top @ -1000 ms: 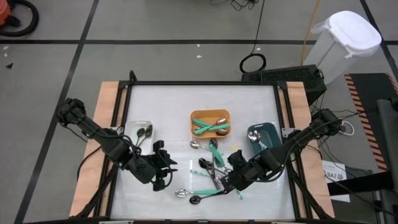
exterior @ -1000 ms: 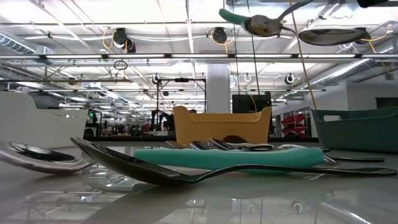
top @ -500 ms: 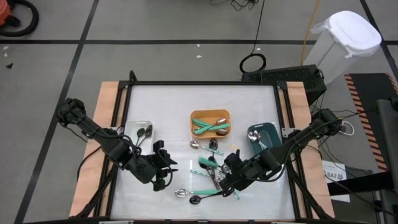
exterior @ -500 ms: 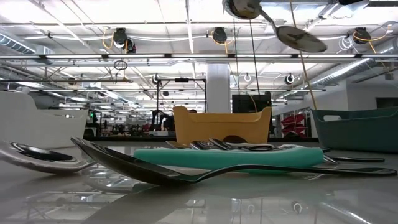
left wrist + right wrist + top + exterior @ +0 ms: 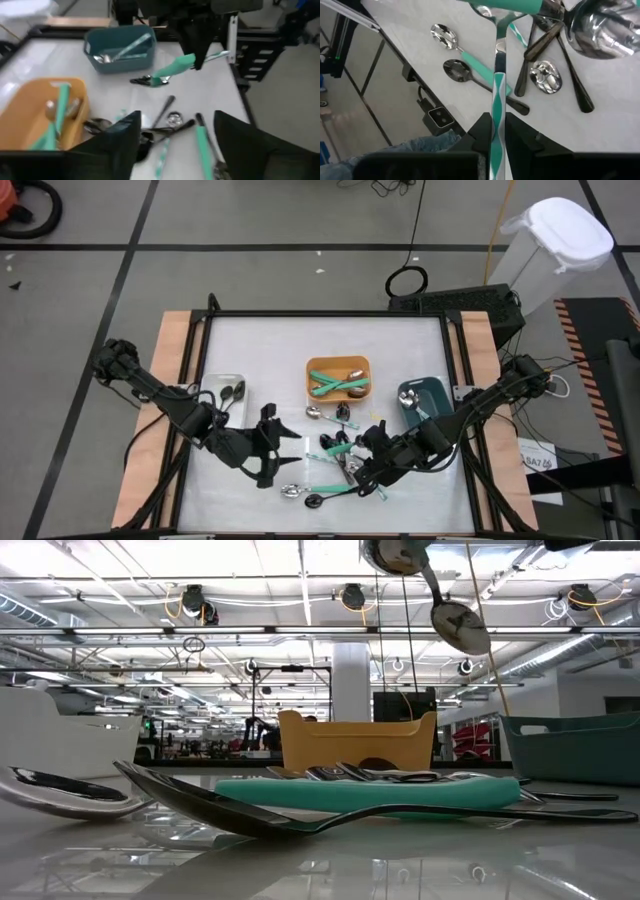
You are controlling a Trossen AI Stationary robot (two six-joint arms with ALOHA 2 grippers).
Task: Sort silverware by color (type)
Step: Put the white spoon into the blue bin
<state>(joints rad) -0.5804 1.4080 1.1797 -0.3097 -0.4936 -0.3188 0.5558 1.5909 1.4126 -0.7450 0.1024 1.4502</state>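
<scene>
Above the cluttered table (image 5: 260, 350), the right gripper (image 5: 496, 131) pinches a teal-handled utensil (image 5: 498, 80); the left gripper (image 5: 175, 135), fingers spread, faces it.

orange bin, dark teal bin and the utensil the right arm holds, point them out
orange bin (image 5: 312, 367), high view, on its left rim.
dark teal bin (image 5: 436, 386), high view, on its bare floor.
teal-handled utensil (image 5: 498, 95), right wrist view, on its striped handle.

We note bright, even overhead lighting; ceiling lights (image 5: 120, 615) glare off the table (image 5: 320, 860). Left wrist view blurred; shadows faint.
</scene>
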